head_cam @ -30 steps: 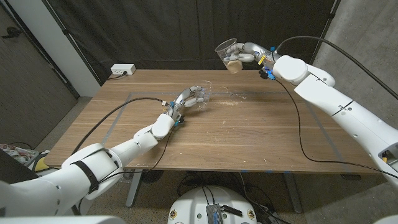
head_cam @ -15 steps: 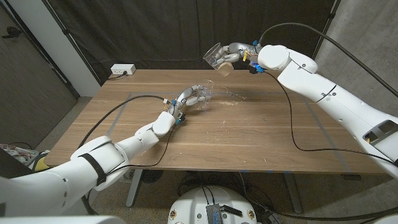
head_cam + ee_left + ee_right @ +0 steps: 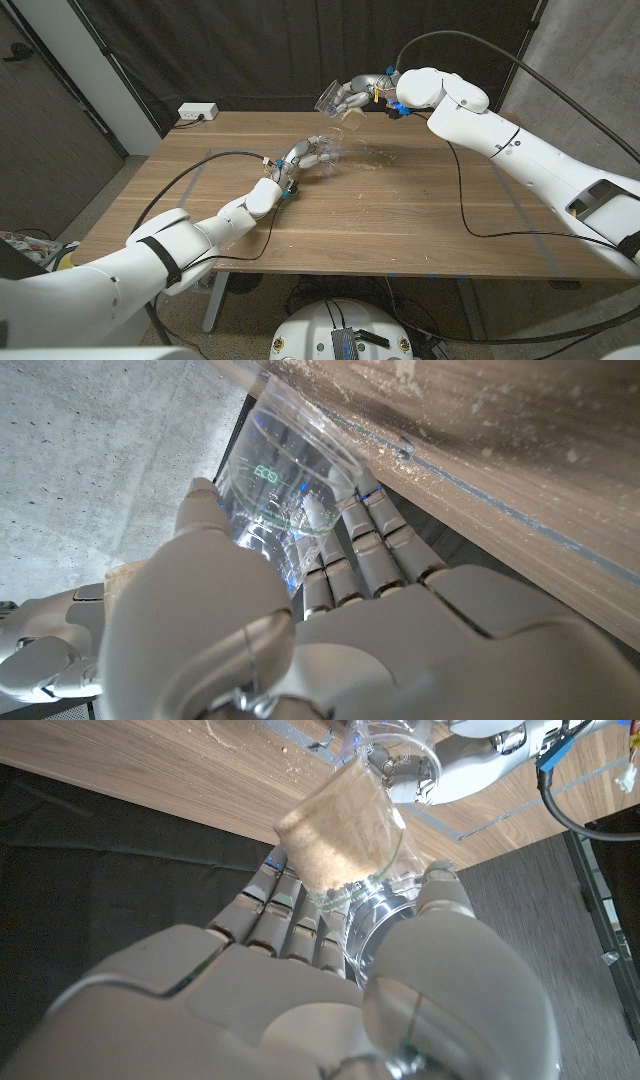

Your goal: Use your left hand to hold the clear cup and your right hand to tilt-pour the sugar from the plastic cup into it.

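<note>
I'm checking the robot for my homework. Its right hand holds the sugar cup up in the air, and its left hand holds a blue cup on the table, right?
Not quite. The cup in the left hand is clear, not blue, as the head view shows. The rest is right: the right hand holds the sugar cup in the air.

Open wood on the brown wooden counter [image 3: 400,220] right of centre and along the near edge. Blocking left-centre: left hand [image 3: 300,160] wrapped round the clear plastic cup [image 3: 328,150]. Above it, right hand [image 3: 352,95] with the tilted, sugar-filled clear plastic cup [image 3: 332,100]. Black cables [image 3: 465,190] draped across both sides. Spilled sugar grains [image 3: 375,155] just beside the standing cup.
</note>
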Robot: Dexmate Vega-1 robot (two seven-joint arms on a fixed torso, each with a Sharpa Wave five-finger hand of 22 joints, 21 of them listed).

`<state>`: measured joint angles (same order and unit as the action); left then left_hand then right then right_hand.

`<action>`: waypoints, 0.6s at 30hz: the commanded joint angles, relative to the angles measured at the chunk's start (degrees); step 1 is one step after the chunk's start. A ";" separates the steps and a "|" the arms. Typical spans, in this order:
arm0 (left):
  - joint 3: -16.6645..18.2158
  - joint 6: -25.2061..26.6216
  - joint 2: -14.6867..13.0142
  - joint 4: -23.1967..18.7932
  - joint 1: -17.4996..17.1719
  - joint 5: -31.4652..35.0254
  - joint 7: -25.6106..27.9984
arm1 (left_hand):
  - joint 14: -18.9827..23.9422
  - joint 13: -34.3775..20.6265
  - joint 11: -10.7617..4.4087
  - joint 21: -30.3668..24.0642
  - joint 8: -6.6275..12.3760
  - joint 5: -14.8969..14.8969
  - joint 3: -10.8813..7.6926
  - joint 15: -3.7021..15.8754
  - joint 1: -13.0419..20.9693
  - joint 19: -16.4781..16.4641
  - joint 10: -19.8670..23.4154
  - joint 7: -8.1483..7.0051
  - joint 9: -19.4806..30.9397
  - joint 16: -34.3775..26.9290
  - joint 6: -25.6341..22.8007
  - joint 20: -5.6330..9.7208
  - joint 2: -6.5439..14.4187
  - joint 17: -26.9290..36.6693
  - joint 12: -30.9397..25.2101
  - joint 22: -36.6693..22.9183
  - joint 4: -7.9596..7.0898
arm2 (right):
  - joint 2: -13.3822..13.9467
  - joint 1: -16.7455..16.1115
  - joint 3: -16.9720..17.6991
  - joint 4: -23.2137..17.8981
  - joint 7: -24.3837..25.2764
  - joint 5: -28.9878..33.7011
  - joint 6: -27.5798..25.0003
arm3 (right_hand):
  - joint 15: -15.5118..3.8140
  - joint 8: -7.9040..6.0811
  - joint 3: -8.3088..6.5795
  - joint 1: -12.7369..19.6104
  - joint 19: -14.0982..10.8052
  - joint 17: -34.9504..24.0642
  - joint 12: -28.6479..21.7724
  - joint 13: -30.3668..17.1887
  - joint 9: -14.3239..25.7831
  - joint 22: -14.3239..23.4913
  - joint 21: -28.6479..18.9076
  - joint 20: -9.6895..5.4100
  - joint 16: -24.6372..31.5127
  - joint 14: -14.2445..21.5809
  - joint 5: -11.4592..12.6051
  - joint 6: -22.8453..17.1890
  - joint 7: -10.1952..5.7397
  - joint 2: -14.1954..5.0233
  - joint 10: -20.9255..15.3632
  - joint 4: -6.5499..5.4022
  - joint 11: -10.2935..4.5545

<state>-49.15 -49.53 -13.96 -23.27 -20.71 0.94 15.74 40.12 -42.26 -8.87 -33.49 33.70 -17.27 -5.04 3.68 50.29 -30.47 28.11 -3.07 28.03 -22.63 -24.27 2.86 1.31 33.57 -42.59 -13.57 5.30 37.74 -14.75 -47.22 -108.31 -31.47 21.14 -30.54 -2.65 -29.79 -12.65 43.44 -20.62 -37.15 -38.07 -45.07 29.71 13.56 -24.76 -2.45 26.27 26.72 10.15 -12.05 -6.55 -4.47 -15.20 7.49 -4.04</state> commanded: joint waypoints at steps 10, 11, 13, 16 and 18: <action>2.15 -0.78 -9.84 -17.39 -8.71 -0.21 3.02 | 0.52 0.10 0.03 -0.56 0.45 0.38 0.59 7.79 -0.06 0.14 0.96 0.00 0.17 0.36 -0.90 3.70 0.61 0.41 0.05 -0.03 0.01 | -2.52 -0.58 0.04 2.01 -4.40 4.52 3.51 | -10.45 0.12 -0.32 -0.85 0.58 -0.03 0.32 -0.28 0.13 -0.02 0.19 -0.35 -0.40 0.49 0.02 -0.51 -0.40 0.08 -0.21 -0.47 -0.55; 2.33 0.25 -10.55 -18.99 -9.38 -0.31 3.25 | 0.53 0.14 -0.06 -0.57 0.47 0.40 0.61 7.82 -0.06 0.15 1.00 0.00 0.16 0.38 -0.96 3.74 0.62 0.43 0.06 -0.02 0.00 | -2.60 -0.65 0.06 2.08 -4.44 4.64 3.72 | -10.44 0.13 -0.32 -0.90 0.58 -0.03 0.33 -0.29 0.13 -0.03 0.19 -0.34 -0.44 0.48 0.02 -0.52 -0.39 0.07 -0.22 -0.49 -0.44; 2.54 1.58 -11.60 -21.15 -10.27 -0.37 3.72 | 0.54 0.16 -0.03 -0.58 0.42 0.42 0.65 7.67 -0.06 0.19 0.98 -0.01 0.13 0.41 -0.90 3.65 0.67 0.47 0.09 0.00 -0.03 | -2.76 -0.73 0.12 2.16 -4.75 4.72 4.03 | -10.42 0.18 -0.31 -1.03 0.59 -0.02 0.36 -0.32 0.11 -0.07 0.20 -0.26 -0.56 0.45 0.02 -0.49 -0.35 0.08 -0.27 -0.52 -0.20; 2.84 4.13 -13.48 -25.27 -11.57 -0.01 4.59 | 0.48 0.19 0.09 -0.62 0.43 0.46 0.71 7.72 -0.04 0.23 0.99 -0.08 0.10 0.50 -0.94 3.65 0.75 0.54 0.12 0.02 -0.07 | -2.88 -0.63 -0.07 2.23 -5.30 5.30 4.49 | -10.40 0.21 -0.28 -1.21 0.65 -0.01 0.42 -0.35 0.09 -0.10 0.22 -0.20 -0.64 0.50 0.00 -0.52 -0.33 0.09 -0.26 -0.58 -0.16; 2.95 5.28 -14.40 -27.00 -12.01 0.20 4.98 | 0.51 0.21 -0.02 -0.65 0.43 0.49 0.75 7.72 -0.02 0.24 1.09 -0.01 0.09 0.54 -0.94 3.65 0.83 0.60 0.11 0.04 -0.10 | -2.87 -0.54 -0.36 2.12 -5.56 6.19 4.68 | -10.43 0.23 -0.28 -1.25 0.65 -0.01 0.44 -0.36 0.08 -0.12 0.22 -0.23 -0.69 0.50 0.00 -0.54 -0.37 0.09 -0.27 -0.59 -0.28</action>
<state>-47.41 -51.11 -22.22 -36.31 -27.83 0.67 18.17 40.12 -41.90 -8.88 -33.73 33.85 -16.84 -4.80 3.68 50.26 -30.47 28.53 -2.97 28.02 -22.18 -24.78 2.86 1.34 33.87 -42.52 -13.57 5.06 35.69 -15.10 -47.47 -106.71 -35.33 25.19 -27.62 -2.65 -29.61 -12.81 42.45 -19.99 -37.16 -37.67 -45.28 29.66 13.30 -24.76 -2.47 25.83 26.72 10.15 -12.27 -6.77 -4.26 -15.28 7.34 -4.11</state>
